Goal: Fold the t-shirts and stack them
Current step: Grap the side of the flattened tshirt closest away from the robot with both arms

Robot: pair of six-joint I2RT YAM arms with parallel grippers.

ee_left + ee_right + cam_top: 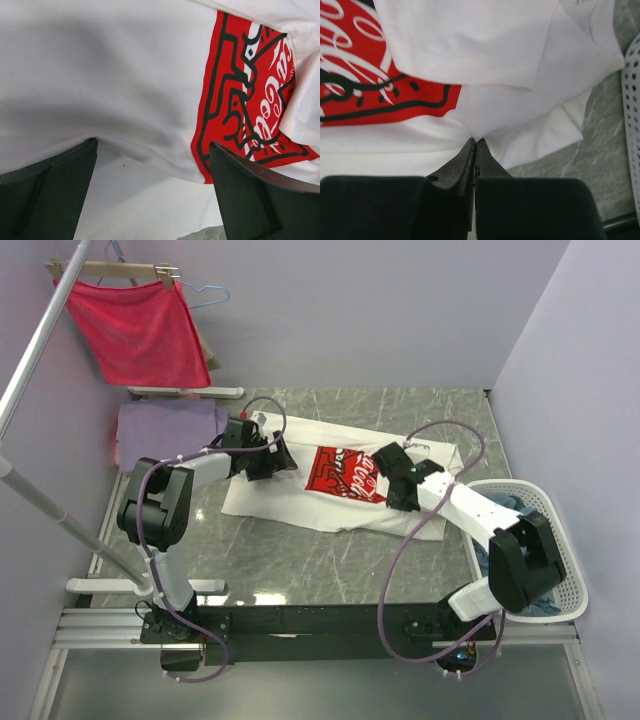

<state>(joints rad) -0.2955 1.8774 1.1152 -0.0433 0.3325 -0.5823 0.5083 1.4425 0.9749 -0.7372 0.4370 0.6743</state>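
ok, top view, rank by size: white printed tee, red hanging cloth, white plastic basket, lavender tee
White red-print t-shirt
then red hanging cloth and white slotted plastic basket, too alike to rank
lavender t-shirt smallest

Free passage over bare table (pixel 300 560) nearside of white t-shirt (pixel 285 498); basket (pixel 566 540) blocking right, lavender t-shirt (pixel 165 430) crowding back-left.

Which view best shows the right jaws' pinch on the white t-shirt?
Right wrist: the right gripper is shut with the white t-shirt puckered at its tips. Top external shows the right arm covering that spot; left wrist shows only fabric and the red print.
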